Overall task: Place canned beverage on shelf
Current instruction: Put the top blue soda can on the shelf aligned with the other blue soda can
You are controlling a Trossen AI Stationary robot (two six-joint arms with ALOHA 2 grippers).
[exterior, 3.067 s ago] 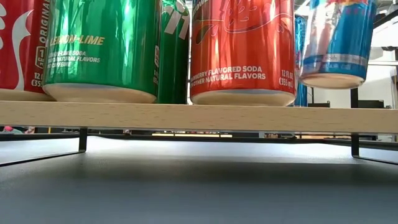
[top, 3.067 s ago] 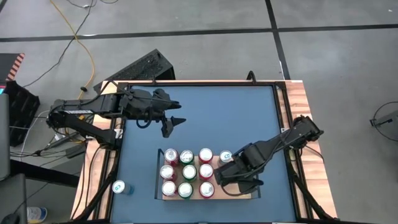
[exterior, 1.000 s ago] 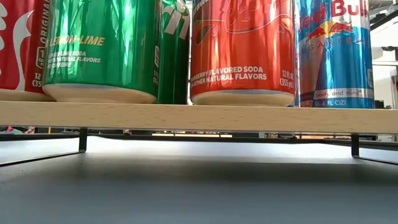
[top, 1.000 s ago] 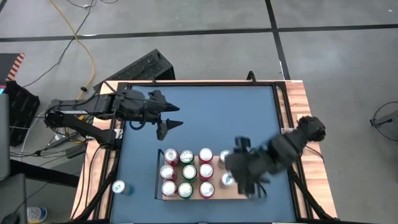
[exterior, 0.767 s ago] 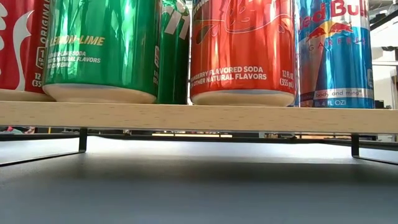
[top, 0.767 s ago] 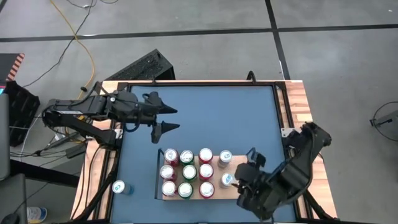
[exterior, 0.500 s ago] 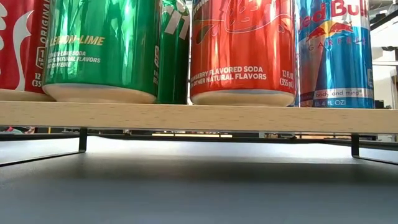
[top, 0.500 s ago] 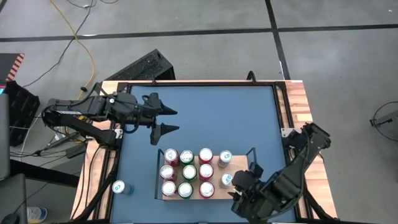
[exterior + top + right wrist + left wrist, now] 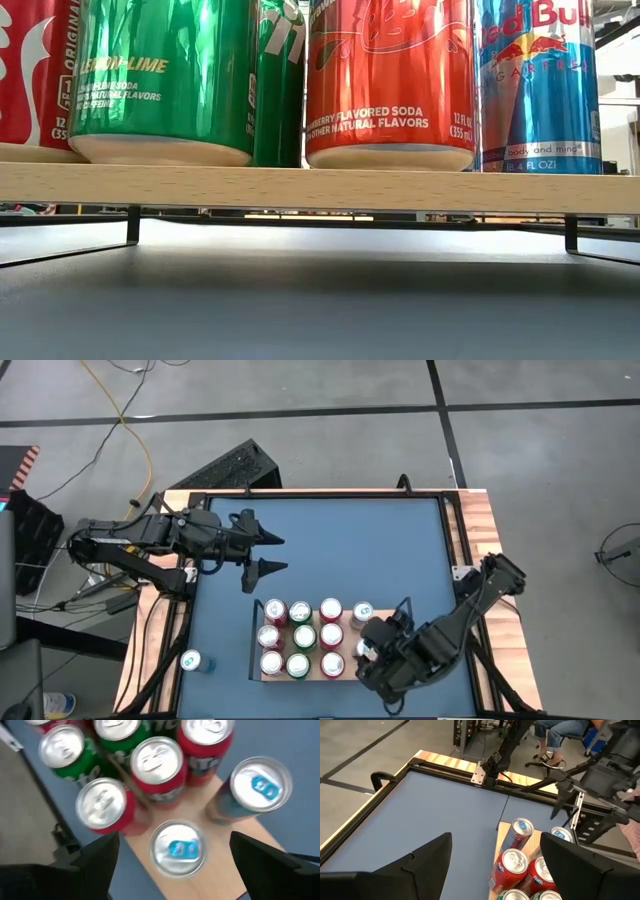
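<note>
- The slim blue can [image 9: 177, 849] stands upright on the shelf [image 9: 320, 187], in the near row at its right end; its long axis is vertical, and in the low view its base sits flat on the board.
- It is just right of a red can [image 9: 105, 810] in that row, and another blue can [image 9: 260, 785] stands in the row behind; you have close neighbours on two sides.
- Your right gripper [image 9: 174, 840] hangs directly above this can; the fingers are spread wide to either side of the lid and grasp nothing; the can stands free.
- So the can lies straight below the fingers; I judge you should leave along its axis, straight up, since a sideways exit risks clipping the rim or the red can.
- One more can [image 9: 192, 660] stands upright off the shelf, at the table's near left corner by the wooden edge strip [image 9: 150, 650], well apart from the board.
- Your left gripper [image 9: 283, 553] waits over the blue tabletop, far of the shelf's left end, fingers released and empty; it is the nearer arm to that stray can, which lies nearward and left of it.
</note>
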